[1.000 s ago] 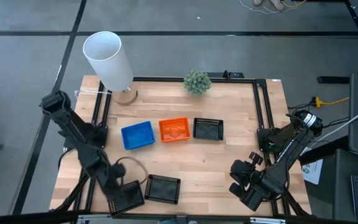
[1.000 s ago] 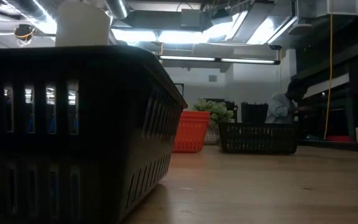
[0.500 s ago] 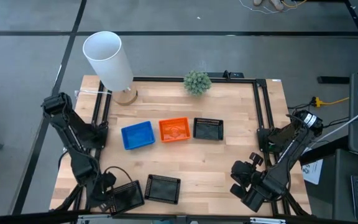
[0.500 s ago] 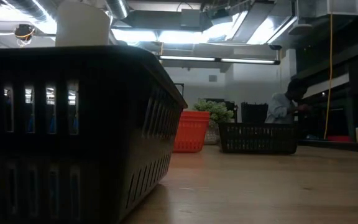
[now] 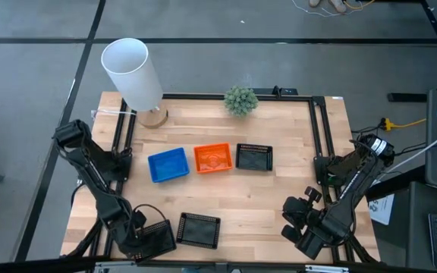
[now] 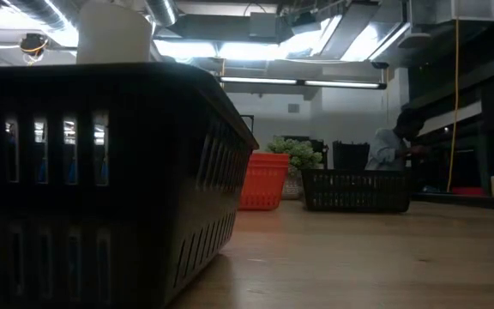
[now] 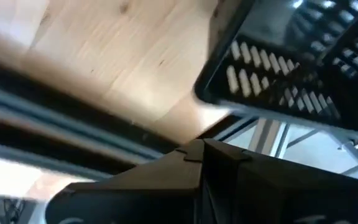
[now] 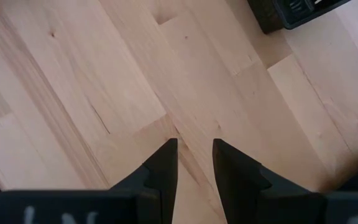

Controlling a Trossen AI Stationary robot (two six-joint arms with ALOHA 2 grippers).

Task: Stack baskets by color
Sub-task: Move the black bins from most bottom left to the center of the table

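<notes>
The left gripper (image 5: 136, 241) has dropped to the worktop's (image 5: 279, 197) front-left corner beside a black basket (image 5: 156, 238), jaws now closed; the right gripper's (image 8: 194, 163) jaws stay apart.

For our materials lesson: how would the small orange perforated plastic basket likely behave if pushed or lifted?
The small orange perforated plastic basket is probably light, given its slotted walls. Its flat base likely slides on the wooden table rather than rolls. Being low and wide, it seems unlikely to tip.

One camera looked straight down on the whole table (image 5: 279, 193). One sat low, very near a black basket (image 6: 101, 180). Each wrist camera looked closely at the wood. High and low both saw the orange basket (image 5: 212, 158).
</notes>
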